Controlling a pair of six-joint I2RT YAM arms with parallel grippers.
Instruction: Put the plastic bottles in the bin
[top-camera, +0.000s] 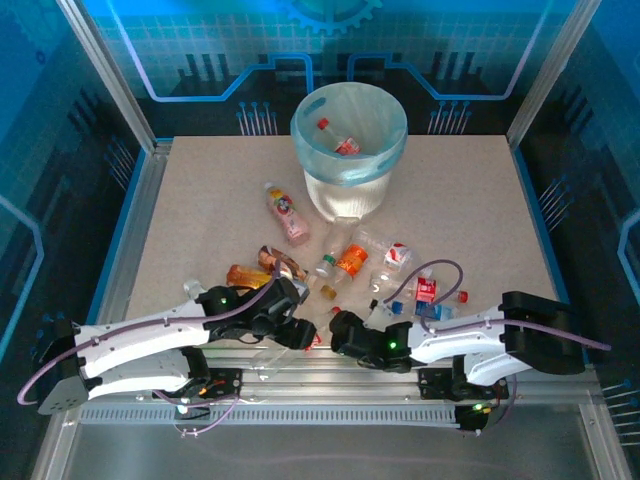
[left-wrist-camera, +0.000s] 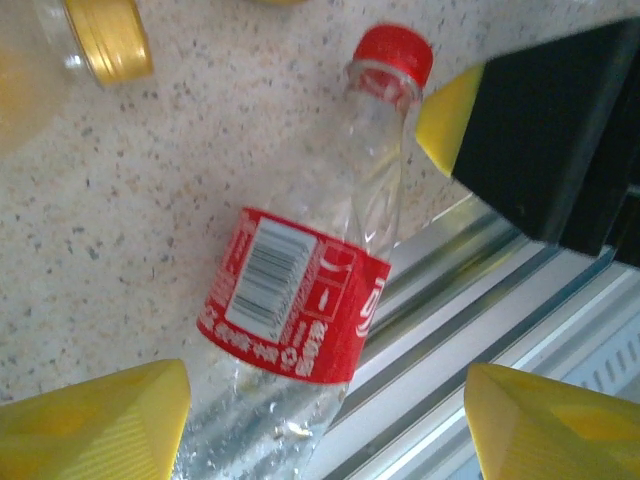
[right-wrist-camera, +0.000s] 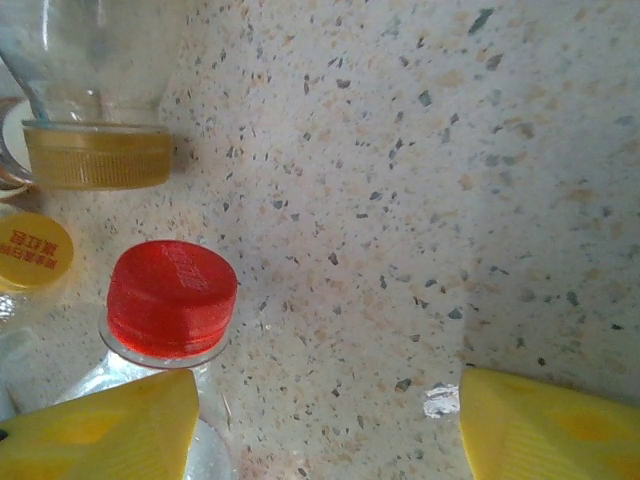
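A clear plastic bottle (left-wrist-camera: 300, 300) with a red label and red cap lies at the table's near edge, its lower body over the metal rail. My left gripper (left-wrist-camera: 328, 400) is open around that lower body, which sits close to the left finger (left-wrist-camera: 100, 420) and well apart from the other. My right gripper (right-wrist-camera: 328, 400) is open over bare table by the bottle's red cap (right-wrist-camera: 172, 298), which lies just past its left fingertip. From above, the two grippers (top-camera: 303, 335) (top-camera: 338, 330) nearly meet. The bin (top-camera: 348, 140), white with a blue liner, stands at the back and holds a bottle (top-camera: 340, 143).
More bottles are scattered mid-table: a pink one (top-camera: 285, 212), an orange-labelled one (top-camera: 347, 260), clear ones with red labels (top-camera: 425, 290), an orange one (top-camera: 245, 275). A gold-capped bottle (right-wrist-camera: 95, 150) lies just ahead of the right gripper. Aluminium rails (left-wrist-camera: 520, 330) run along the near edge.
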